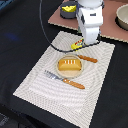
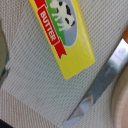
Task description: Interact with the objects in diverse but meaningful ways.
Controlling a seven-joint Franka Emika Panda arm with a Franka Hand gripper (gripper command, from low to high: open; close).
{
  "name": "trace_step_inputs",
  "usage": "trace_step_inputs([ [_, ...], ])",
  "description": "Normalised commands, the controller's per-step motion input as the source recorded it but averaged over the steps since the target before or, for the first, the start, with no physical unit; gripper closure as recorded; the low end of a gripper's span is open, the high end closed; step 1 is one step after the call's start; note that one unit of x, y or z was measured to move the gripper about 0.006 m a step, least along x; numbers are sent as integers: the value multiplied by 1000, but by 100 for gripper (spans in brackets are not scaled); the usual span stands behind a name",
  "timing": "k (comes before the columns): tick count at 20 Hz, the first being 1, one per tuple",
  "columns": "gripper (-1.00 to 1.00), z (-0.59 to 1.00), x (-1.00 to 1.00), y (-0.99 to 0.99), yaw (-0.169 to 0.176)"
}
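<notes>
Under my wrist camera the butter lies flat on the woven placemat, apart from a knife blade. My gripper hangs just over it; I cannot tell whether my fingers are spread or closed. Farther along the mat, a bread loaf sits on a plate, a fork beside it.

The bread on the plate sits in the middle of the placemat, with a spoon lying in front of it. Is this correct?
Not quite. The thing in front of the bread is a fork with an orange handle, not a spoon; the exterior view shows its prongs. The bread does sit on the plate, near the middle of the placemat.
</notes>
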Motion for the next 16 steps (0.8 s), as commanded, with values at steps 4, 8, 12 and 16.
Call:
trace_step_inputs([
  [4, -100, -288, -87, 43, 107],
  [8, -100, -314, -84, 27, 95],
  [12, -100, -304, -126, 0, 91],
  [16, -100, -268, -141, 0, 89],
])
